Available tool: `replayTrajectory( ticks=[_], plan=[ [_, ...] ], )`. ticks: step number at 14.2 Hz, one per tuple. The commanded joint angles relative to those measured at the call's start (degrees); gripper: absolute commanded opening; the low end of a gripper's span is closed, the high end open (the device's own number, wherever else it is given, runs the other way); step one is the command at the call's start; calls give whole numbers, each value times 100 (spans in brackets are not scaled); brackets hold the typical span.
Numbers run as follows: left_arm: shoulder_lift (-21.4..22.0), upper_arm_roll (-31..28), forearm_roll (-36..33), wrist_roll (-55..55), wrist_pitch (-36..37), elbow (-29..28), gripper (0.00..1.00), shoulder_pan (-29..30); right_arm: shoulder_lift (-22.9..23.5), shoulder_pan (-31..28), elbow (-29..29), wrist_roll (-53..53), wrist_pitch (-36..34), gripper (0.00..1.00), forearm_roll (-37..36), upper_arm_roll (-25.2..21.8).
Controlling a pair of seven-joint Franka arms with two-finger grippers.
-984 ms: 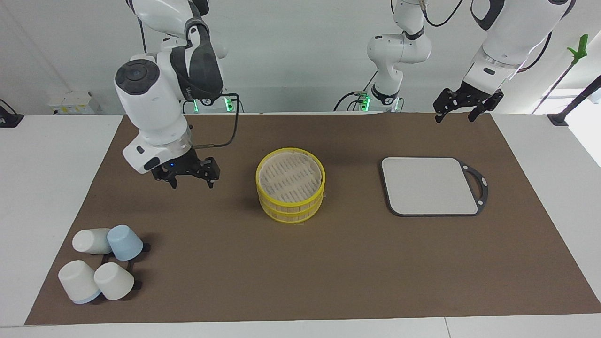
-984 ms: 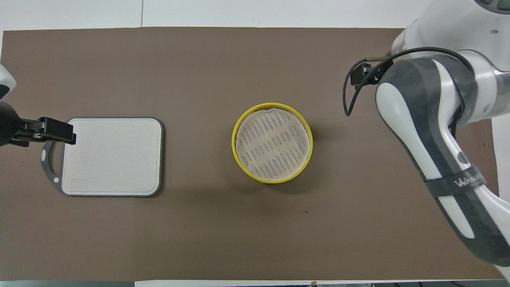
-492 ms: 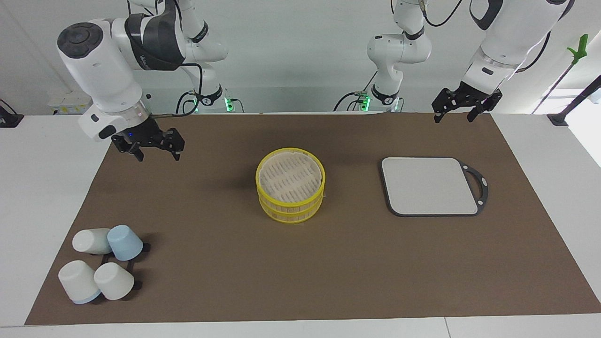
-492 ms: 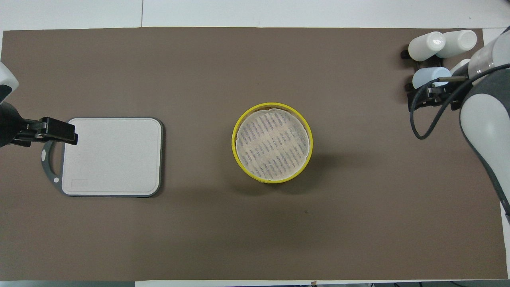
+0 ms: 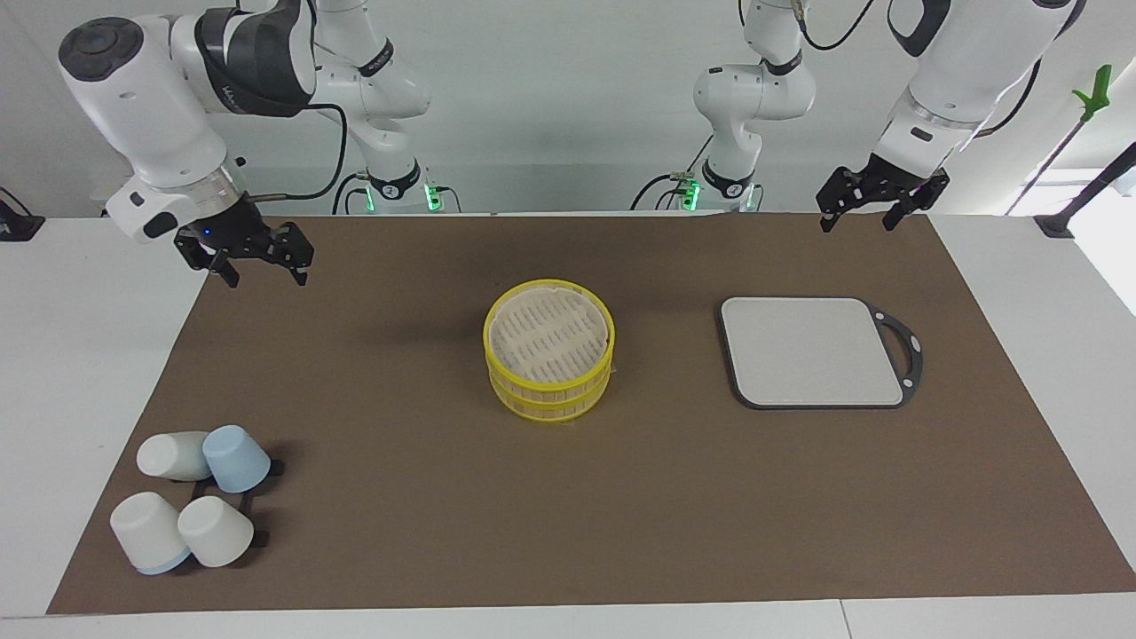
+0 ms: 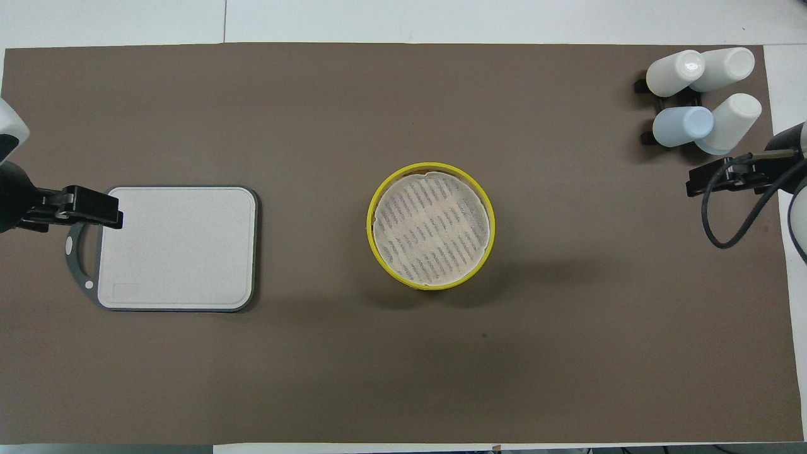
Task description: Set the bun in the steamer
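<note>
The steamer (image 5: 549, 362) stands in the middle of the brown mat: two stacked yellow-rimmed tiers with a pale slatted top (image 6: 431, 227). No bun shows in either view; it is hidden or out of view. My right gripper (image 5: 266, 277) hangs open and empty in the air over the mat's corner at the right arm's end, well away from the steamer. My left gripper (image 5: 857, 224) waits open and empty, raised over the mat's edge at the left arm's end. In the overhead view one of its fingers (image 6: 91, 208) overlaps the cutting board's handle side.
A grey cutting board (image 5: 812, 351) with a dark handle lies beside the steamer toward the left arm's end. Several white and blue cups (image 5: 191, 499) lie tipped on a black rack at the right arm's end, farther from the robots than the steamer.
My right arm has pulled away from beside the steamer, rising toward the mat's corner at its own end and uncovering the cups in the overhead view. The left arm has not moved.
</note>
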State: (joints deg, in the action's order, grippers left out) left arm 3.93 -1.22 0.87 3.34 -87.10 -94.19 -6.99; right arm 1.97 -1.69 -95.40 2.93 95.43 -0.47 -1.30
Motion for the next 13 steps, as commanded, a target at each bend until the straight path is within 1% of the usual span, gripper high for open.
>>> replayTrajectory(
  ticks=[1,13],
  plan=[
    [125,17,80,-87,-114,-144,100,75,111,-217,153,146,-183,100,56,60],
    [125,17,80,-87,-149,-135,100,58,93,-174,136,85,-174,100,56,60]
  ],
)
